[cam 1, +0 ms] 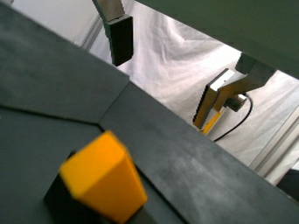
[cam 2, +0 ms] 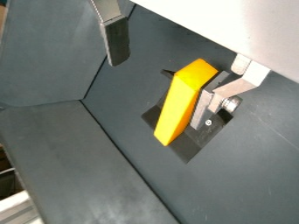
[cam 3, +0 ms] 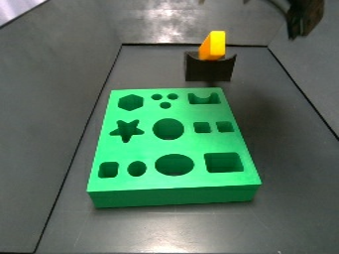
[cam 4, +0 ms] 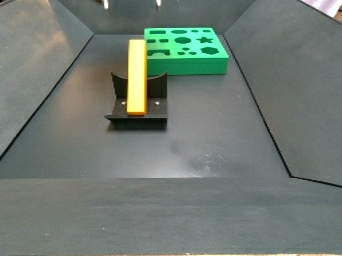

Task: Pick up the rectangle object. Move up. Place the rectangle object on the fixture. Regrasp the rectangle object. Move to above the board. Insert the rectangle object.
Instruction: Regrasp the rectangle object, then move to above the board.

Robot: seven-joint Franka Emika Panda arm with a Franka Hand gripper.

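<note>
The rectangle object (cam 4: 135,74) leans at a slant in the fixture (cam 4: 140,103), long axis tilted, at centre left of a side view, the board (cam 4: 187,49) behind it. The gripper (cam 2: 176,63) hangs above, fingers (cam 2: 114,39) spread wide, gripping nothing

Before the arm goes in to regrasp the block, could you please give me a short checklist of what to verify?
1. The rectangle object is seated on the fixture: ok, it stands propped in it in both side views.
2. The gripper is open and empty: ok, nothing lies between the fingers in both wrist views.
3. The gripper is clear of the rectangle object: ok, in a side view it is raised near the picture's edge, apart from the rectangle object.
4. The board has free cut-outs: ok, all visible holes are empty.
5. The fingers are lined up with the rectangle object's faces: cannot tell.
</note>
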